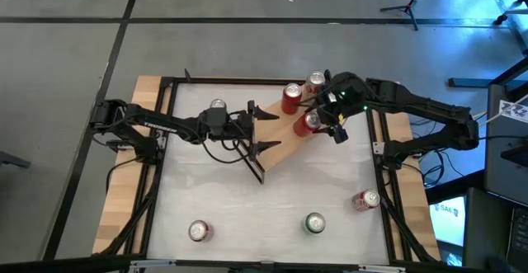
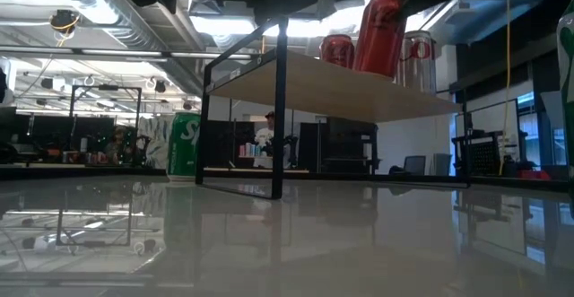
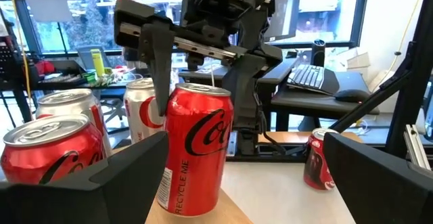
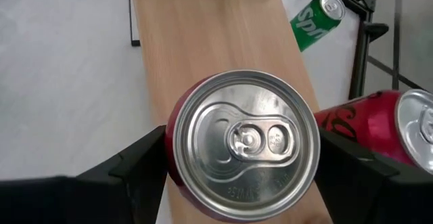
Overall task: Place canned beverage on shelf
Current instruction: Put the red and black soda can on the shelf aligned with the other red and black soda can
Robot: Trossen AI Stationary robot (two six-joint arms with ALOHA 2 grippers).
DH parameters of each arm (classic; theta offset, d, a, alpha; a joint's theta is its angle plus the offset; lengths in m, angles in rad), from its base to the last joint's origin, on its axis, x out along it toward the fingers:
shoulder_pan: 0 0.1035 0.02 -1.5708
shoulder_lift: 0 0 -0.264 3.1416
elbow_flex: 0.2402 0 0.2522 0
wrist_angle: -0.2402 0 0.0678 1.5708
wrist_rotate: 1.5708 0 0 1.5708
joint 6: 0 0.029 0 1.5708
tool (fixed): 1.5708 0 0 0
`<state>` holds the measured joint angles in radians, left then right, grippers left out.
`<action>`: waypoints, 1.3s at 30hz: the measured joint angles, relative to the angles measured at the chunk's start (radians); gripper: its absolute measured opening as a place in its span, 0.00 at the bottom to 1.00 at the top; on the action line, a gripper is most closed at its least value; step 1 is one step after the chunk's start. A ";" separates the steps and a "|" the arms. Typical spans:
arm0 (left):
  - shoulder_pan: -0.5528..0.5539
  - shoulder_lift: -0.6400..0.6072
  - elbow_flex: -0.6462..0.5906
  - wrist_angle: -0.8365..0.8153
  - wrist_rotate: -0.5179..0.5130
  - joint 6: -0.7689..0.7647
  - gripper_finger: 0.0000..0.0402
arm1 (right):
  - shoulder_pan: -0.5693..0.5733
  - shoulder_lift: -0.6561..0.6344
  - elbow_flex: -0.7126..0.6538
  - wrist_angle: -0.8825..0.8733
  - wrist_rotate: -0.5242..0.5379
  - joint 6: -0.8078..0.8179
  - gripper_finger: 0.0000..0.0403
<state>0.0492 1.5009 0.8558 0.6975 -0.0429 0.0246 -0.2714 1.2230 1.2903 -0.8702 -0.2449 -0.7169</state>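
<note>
Aluminium gives the red cola can (image 1: pixel 308 122) a stiff but thin, dentable wall and a smooth, slippery skin; it looks moderately heavy if full, so the hold belongs across the cylinder's upper part, as the right gripper (image 1: pixel 320 118) has it now, fingers spread about a can's width and clamped on both sides. In the high view the can sits right of centre, over the upper-right end of the light-wood plank shelf with thin black metal frame ends (image 1: pixel 279 145). Its long axis runs nearly vertical, silver lid and pull tab upward, though the low view shows it leaning slightly, and I cannot tell whether its base touches the wood. One more red can and silver-and-red cola cans (image 1: pixel 291 97) stand just beside it. The left gripper (image 1: pixel 256 129), fingers wide apart and empty, waits at centre frame, against the shelf's left edge.
</note>
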 joint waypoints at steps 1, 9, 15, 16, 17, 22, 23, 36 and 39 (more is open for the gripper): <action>0.002 0.000 0.000 0.000 0.000 0.000 0.95 | 0.000 0.000 0.000 0.000 0.000 -0.002 0.75; 0.012 0.000 0.000 -0.001 0.000 -0.025 0.95 | 0.000 0.000 0.000 -0.010 0.010 -0.004 0.75; 0.014 0.000 0.000 -0.001 -0.001 -0.048 0.95 | 0.000 0.000 0.000 -0.049 0.031 -0.004 0.75; 0.014 0.000 0.000 0.000 -0.001 -0.049 0.95 | 0.000 0.000 0.000 -0.049 0.033 -0.004 0.75; 0.014 0.000 0.000 -0.001 -0.001 -0.050 0.95 | 0.000 0.000 0.000 -0.049 0.034 -0.004 0.75; 0.014 0.000 0.000 -0.001 -0.001 -0.071 0.95 | 0.000 0.000 0.000 -0.049 0.070 -0.005 0.75; 0.014 0.000 0.000 -0.001 -0.001 -0.072 0.95 | 0.000 0.000 0.000 -0.049 0.070 -0.005 0.75; 0.014 0.000 0.000 -0.001 -0.001 -0.075 0.95 | 0.000 0.000 0.000 -0.050 0.077 -0.004 0.75; 0.014 0.001 0.000 0.000 -0.001 -0.075 0.95 | 0.000 0.004 0.000 -0.057 0.076 -0.004 0.75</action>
<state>0.0635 1.5017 0.8558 0.6970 -0.0438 -0.0504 -0.2710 1.2271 1.2907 -0.9267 -0.1690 -0.7205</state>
